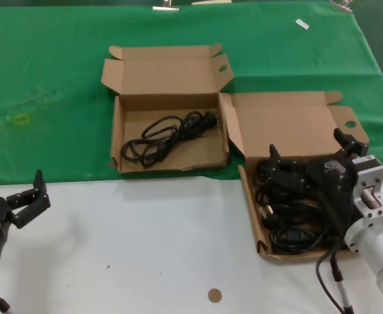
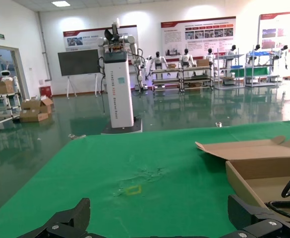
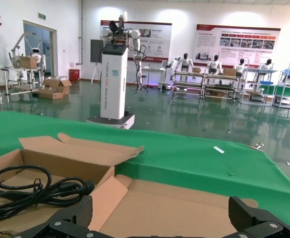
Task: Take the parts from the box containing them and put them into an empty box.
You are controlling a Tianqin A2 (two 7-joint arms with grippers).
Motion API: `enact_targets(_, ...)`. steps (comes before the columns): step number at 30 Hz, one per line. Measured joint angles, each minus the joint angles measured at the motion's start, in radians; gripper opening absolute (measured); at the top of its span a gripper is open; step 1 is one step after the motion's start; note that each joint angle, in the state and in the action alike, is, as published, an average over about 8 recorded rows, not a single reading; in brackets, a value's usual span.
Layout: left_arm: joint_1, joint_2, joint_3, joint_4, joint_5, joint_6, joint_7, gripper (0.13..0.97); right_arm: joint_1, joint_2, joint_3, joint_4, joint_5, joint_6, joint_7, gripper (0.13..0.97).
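The right gripper was spread wide, holding nothing, over the black cords piled in the right box. One cord lay in the left box. The left gripper waited with its fingers apart over the white table

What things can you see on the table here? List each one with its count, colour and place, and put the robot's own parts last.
Green cloth: one, green, covering the table's far half.
Left shallow cardboard box: one, brown, lid open, on the cloth.
Looped rubber power cord: one, black, inside the left box.
Right shallow cardboard box: one, brown, lid open, at the cloth's near edge.
Pile of rubber power cords: black, count unclear, in the right box.
Round disc: one, brown, on the white tabletop.
Left gripper: black, open, above the near left corner.
Right gripper: black, open, over the right box.
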Motion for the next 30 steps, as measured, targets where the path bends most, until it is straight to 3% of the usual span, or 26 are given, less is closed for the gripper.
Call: enact_targets(30,0.0,0.0,0.0,0.0,0.0,0.0,0.0,0.966,0.0,0.0,0.0,0.0,0.0,0.0,0.0,0.966)
